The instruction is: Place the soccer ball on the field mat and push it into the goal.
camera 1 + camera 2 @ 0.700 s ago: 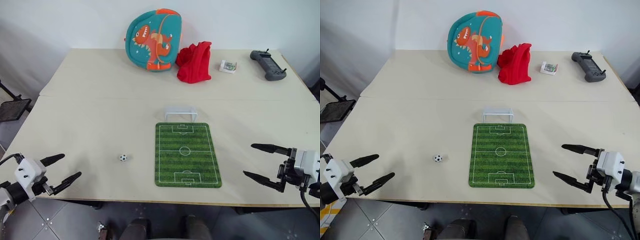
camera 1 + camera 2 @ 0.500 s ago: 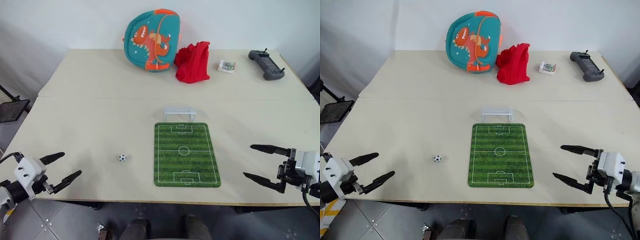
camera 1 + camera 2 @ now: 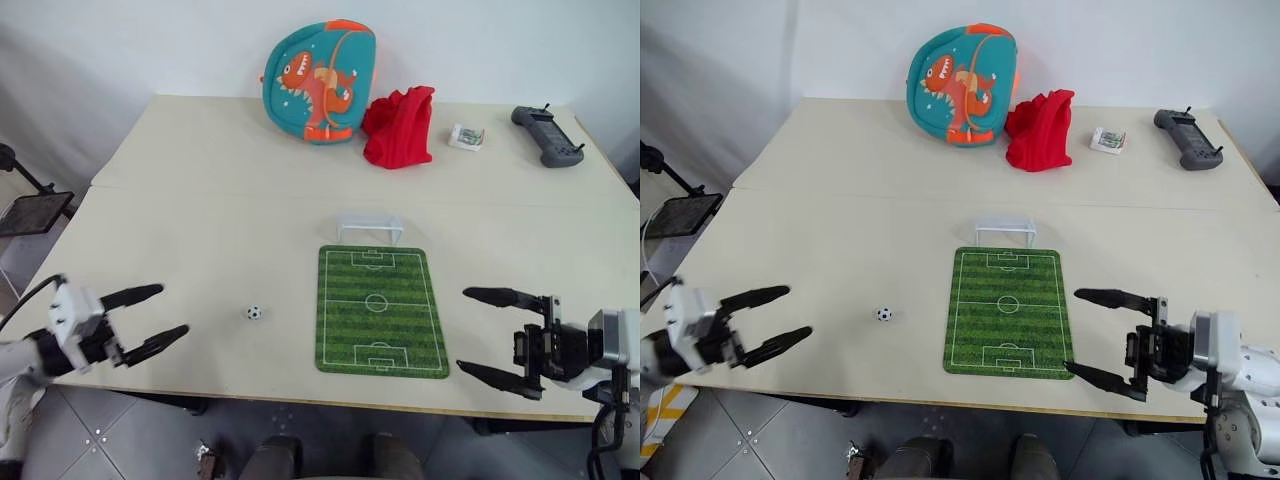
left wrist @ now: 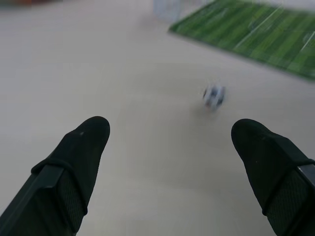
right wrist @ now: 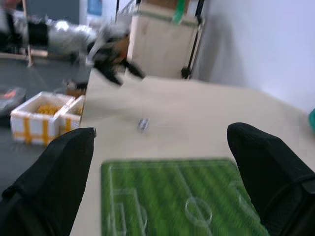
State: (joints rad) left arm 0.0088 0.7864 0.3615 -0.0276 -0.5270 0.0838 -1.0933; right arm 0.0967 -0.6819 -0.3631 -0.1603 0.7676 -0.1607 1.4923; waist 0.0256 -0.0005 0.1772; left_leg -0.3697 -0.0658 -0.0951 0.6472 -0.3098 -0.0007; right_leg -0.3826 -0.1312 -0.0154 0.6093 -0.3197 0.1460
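The tiny black-and-white soccer ball (image 3: 254, 312) lies on the bare table, a short way left of the striped green field mat (image 3: 379, 310). It shows too as the soccer ball (image 4: 214, 96) in the left wrist view. The small white goal (image 3: 369, 226) stands just beyond the mat's far end. My left gripper (image 3: 152, 318) hangs open over the table's front left edge, its fingers pointing toward the ball with nothing between them. My right gripper (image 3: 480, 332) is open just right of the mat's near corner, pointing left across the mat (image 5: 177, 196).
Along the far edge lie a teal dinosaur backpack (image 3: 320, 68), a crumpled red cloth (image 3: 400, 125), a small white box (image 3: 467, 137) and a dark handheld controller (image 3: 548, 135). A seam crosses the table behind the goal. Bare tabletop surrounds the mat.
Both grippers have moved inward: the left one toward the ball, the right one toward the mat's right edge. The ball, mat and goal lie as before; the camera shifted slightly.
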